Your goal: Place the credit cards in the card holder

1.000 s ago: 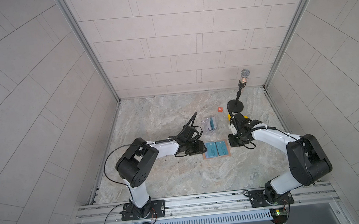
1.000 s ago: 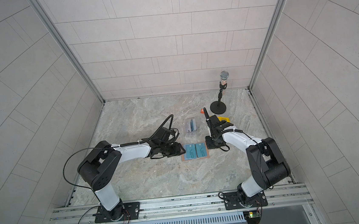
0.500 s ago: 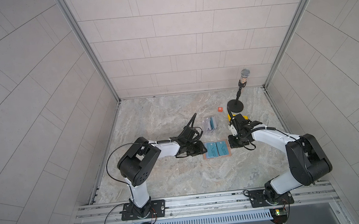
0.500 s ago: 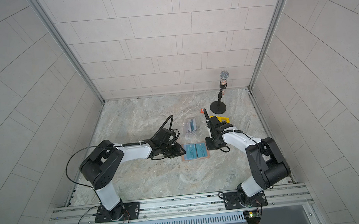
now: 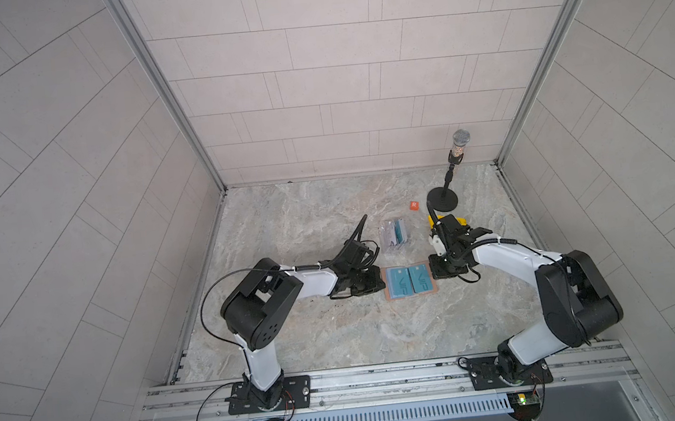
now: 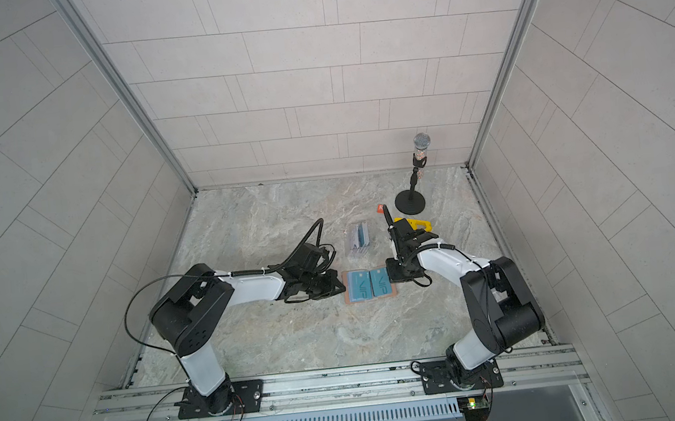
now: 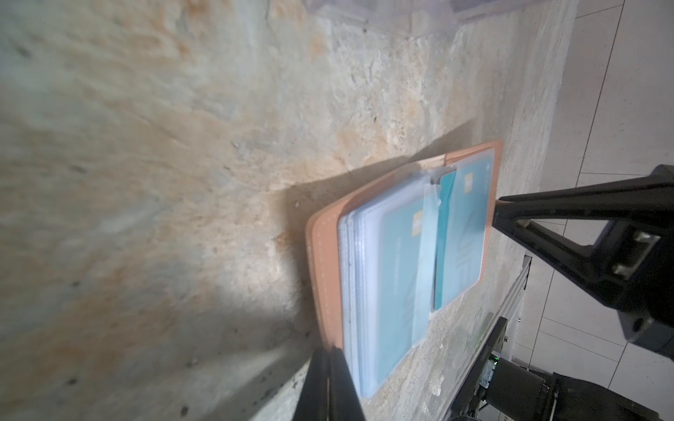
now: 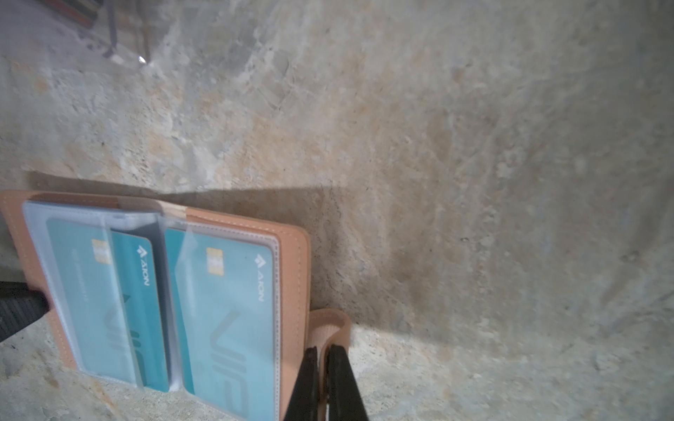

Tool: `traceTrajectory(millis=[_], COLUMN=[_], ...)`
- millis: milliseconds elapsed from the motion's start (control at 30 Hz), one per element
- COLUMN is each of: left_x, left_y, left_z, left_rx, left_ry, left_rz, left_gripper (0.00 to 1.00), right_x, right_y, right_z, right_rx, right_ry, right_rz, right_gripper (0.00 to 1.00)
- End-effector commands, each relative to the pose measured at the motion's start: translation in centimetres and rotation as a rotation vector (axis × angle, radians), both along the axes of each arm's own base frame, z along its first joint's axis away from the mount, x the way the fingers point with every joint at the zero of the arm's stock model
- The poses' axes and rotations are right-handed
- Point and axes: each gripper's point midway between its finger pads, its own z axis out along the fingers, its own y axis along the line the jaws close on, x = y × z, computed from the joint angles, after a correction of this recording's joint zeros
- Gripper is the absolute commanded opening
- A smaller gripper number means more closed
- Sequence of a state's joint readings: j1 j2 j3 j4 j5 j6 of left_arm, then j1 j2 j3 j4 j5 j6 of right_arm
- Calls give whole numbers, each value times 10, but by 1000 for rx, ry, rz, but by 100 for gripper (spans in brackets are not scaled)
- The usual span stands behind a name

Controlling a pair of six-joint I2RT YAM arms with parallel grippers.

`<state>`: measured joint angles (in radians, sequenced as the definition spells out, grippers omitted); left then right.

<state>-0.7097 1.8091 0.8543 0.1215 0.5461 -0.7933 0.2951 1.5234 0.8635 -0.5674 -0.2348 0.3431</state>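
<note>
Lying between both claws (image 5: 379, 285) (image 5: 433, 272): card holder (image 5: 410, 281)

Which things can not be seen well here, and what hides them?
Clear stand: its cards are too small to count in both top views; the left wrist view cuts the stand off at its edge.
Orange square: partly behind the right arm in a top view.
The card holder: one end cut off by the edge in the right wrist view.
</note>
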Motion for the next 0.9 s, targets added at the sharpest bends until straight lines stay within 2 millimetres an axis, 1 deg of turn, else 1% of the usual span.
traceTrajectory(millis=[0,167,367,500,667,867], left_x=[2,3,2,1,3,6], left_y=[1,12,22,28,27,19], left_z=[13,21,31,37,46,55], left_rx=[-9,42,80,107,112,119], left_ry=[-46,-82,-113,-120,-115,-120], left_rz=[11,31,34,38,37,30], left_gripper=[0,0,0,0,0,0], right_x=[-8,-8,-7,-6,-8,-11], right_y=[3,12,24,27,29,32], right_z=[-4,0,5,4,0,-6], right_rx=[20,65,119,121,137,162], right_ry=[35,30,13,9,14,25], right_rz=[18,22,10,4,-2,-9], right_gripper=[3,2,2,2,1,1])
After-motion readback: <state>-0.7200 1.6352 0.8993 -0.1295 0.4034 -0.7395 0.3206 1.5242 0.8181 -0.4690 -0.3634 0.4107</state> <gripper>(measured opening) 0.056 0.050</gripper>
